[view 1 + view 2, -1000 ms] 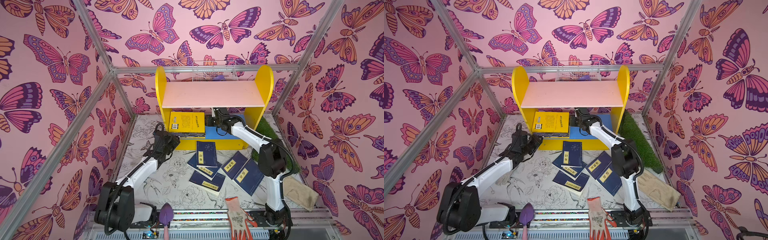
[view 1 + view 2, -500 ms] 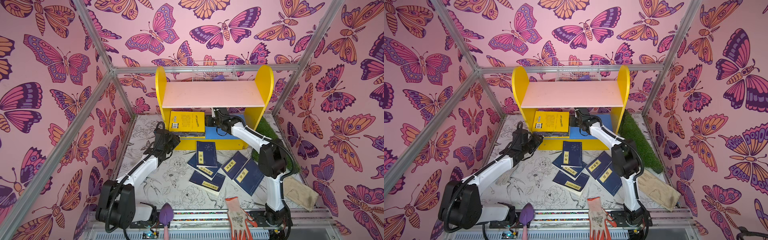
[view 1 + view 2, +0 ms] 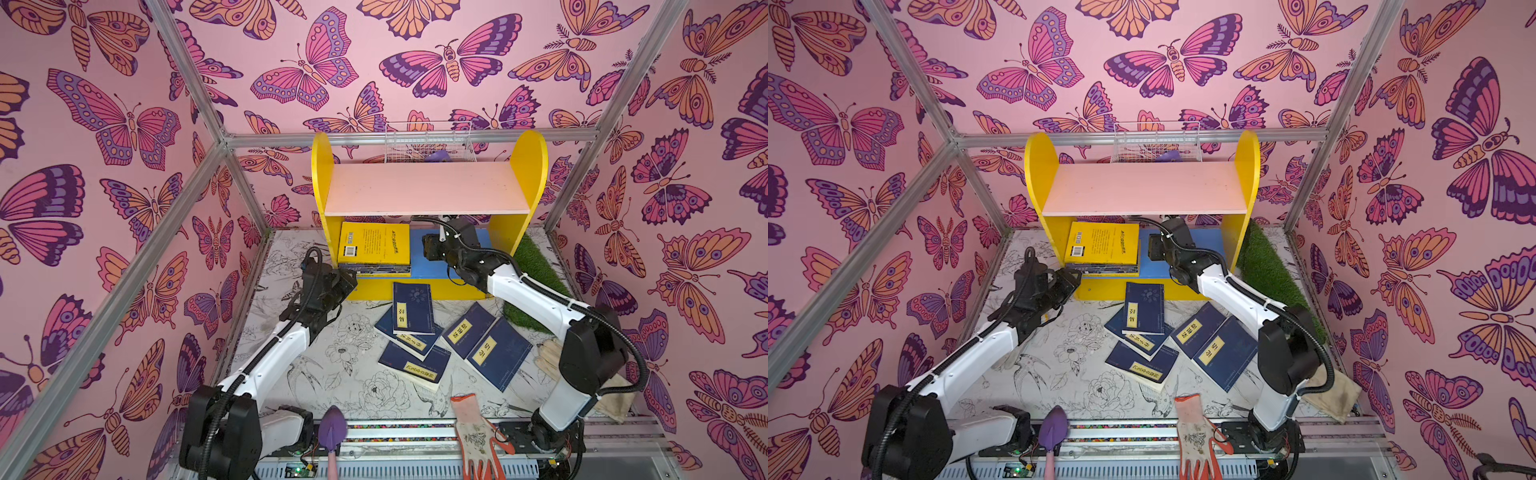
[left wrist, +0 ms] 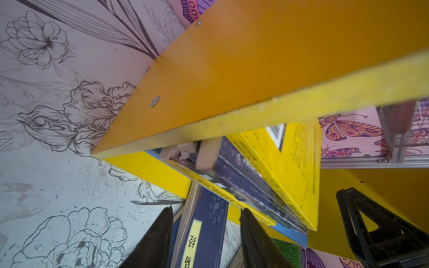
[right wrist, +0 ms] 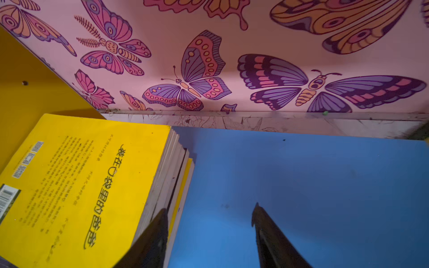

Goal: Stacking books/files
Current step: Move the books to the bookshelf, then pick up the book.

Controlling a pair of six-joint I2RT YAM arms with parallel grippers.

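Observation:
A stack of books topped by a yellow cover (image 3: 374, 248) (image 3: 1102, 245) lies on the blue lower board of the yellow shelf (image 3: 519, 166). Several navy books with yellow labels (image 3: 411, 307) (image 3: 498, 353) are scattered on the table in front. My left gripper (image 3: 347, 282) (image 4: 206, 210) is open and empty at the shelf's front left corner, low by the stack. My right gripper (image 3: 428, 251) (image 5: 209, 208) is open over the blue board (image 5: 301, 185). One of its fingers (image 5: 157, 232) stands just clear of the page edges of the stack (image 5: 81, 185). Nothing is between its jaws.
A white-and-orange glove (image 3: 478, 436) and a purple trowel (image 3: 332, 432) lie at the front edge. A beige glove (image 3: 615, 395) sits behind the right arm's base. Green turf (image 3: 536, 274) runs beside the shelf. A wire basket (image 3: 430, 145) stands behind the shelf top.
The right gripper has risen, turned and moved away from the stack. The left gripper has edged slightly toward the shelf corner, and the right jaws stand a touch wider.

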